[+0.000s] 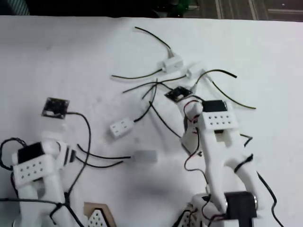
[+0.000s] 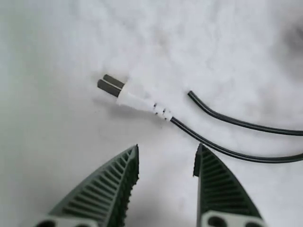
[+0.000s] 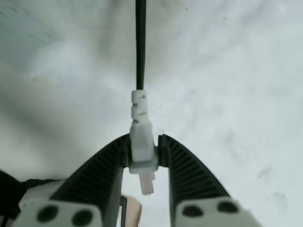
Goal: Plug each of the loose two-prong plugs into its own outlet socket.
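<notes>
Right gripper [image 3: 143, 141] clamped on one plug [image 3: 140, 123]; left gripper [image 2: 167, 149] spread over a second plug [image 2: 130, 97].
On my right wrist feed the fingers pinch the plug's white body, its black cord [image 3: 140, 47] running straight away. On my left feed the fingers stand apart just short of the second plug, which lies flat on the white table [image 2: 57, 142] with both prongs bare. From above, I see a white socket block [image 1: 120, 127] between the arms.

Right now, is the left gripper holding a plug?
No, the left gripper is open, and the plug lies apart from it, ahead of its tips.
</notes>
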Available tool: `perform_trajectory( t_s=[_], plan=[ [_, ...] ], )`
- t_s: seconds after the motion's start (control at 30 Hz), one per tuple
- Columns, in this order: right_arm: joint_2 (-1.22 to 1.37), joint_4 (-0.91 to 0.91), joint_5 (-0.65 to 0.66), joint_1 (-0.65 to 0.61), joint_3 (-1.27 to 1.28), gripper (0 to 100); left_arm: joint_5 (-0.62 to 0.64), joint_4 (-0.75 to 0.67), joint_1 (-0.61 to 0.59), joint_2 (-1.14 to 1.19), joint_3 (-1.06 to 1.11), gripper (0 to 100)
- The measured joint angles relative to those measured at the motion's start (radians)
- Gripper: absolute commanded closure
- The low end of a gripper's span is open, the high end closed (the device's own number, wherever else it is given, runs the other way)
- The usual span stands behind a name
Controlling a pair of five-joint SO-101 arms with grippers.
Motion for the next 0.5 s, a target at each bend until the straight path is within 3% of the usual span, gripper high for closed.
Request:
perform_trajectory(
  t_s=[0.1, 0.33, 0.5],
  plan=[
    [0.071, -0.034, 0.011, 0.000, 0.000, 85.8, 0.002, -0.017, 0.020, -0.029, 0.041, 80],
    [0.247, -0.038, 0.018, 0.000, -0.080, 85.8, 0.002, -0.021, 0.023, -0.037, 0.068, 80],
    [0.367, -0.031, 0.020, -0.041, -0.173, 91.2, 0.002, -0.025, 0.023, -0.040, 0.069, 80]
  ],
)
